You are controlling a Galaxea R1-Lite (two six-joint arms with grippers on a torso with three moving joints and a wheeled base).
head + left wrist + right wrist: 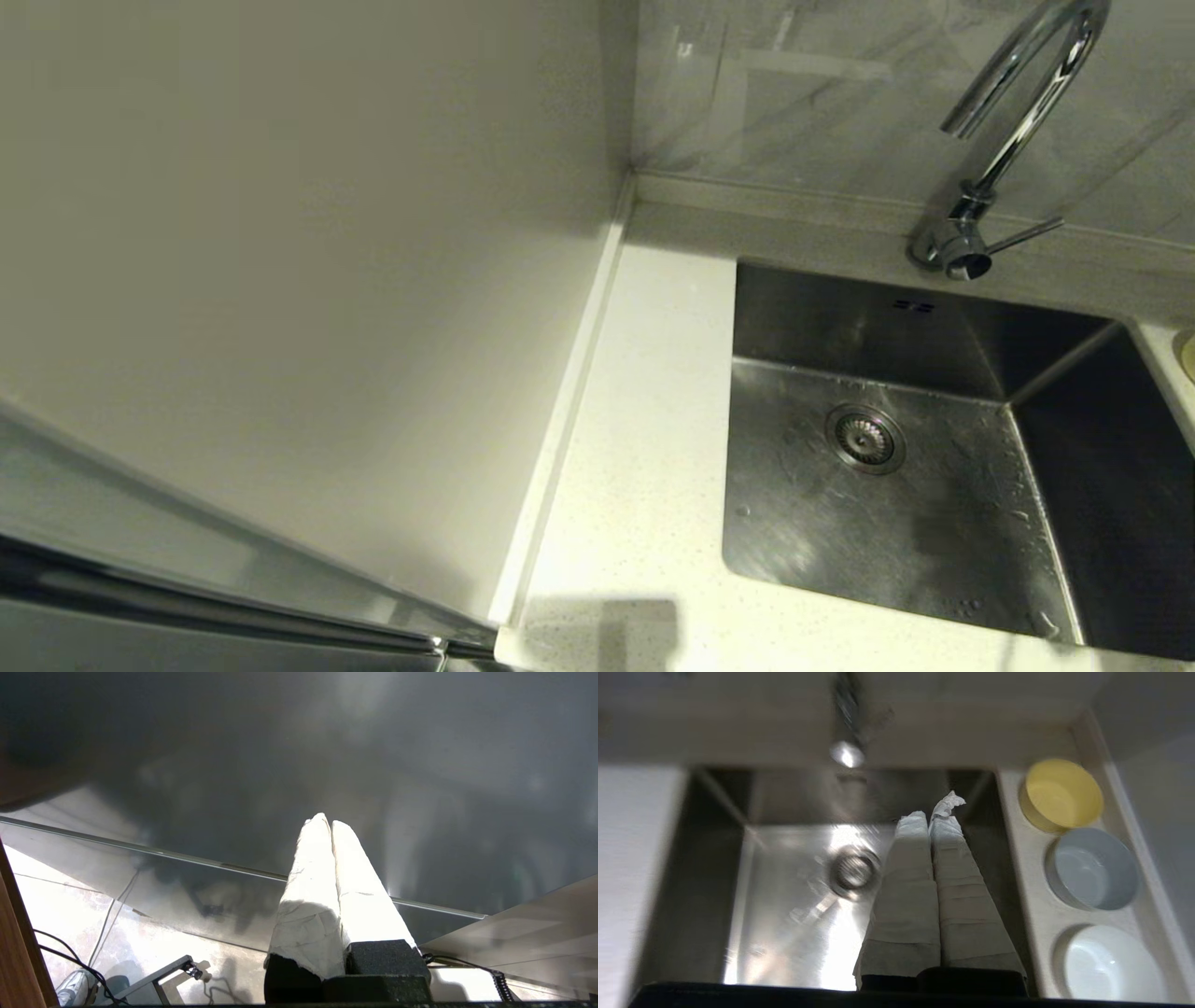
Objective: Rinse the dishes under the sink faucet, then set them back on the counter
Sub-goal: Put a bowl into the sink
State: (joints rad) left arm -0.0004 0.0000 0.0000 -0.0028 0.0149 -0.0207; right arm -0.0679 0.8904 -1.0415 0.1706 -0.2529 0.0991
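Three bowls stand in a row on the narrow counter strip [1034, 891] beside the sink [784, 896]: pale yellow [1062, 794], bluish-white [1094, 868] and white [1108, 963]. My right gripper [930, 820] hangs over the sink's side nearest the bowls, its white-wrapped fingers shut on nothing. The head view shows the sink [840, 532], its drain [865, 439], the chrome faucet [1022, 121] behind it, and only a sliver of the yellow bowl [1187, 355]. My left gripper [328, 822] is shut and empty, parked low facing a dark glossy panel. Neither gripper shows in the head view.
White speckled counter [644, 420] runs to the left of the sink, bounded by a cream wall panel [299, 280]. A grey marbled backsplash [822, 93] stands behind the faucet. Water drops lie on the sink floor. Cables and floor tiles [70, 905] show below the left gripper.
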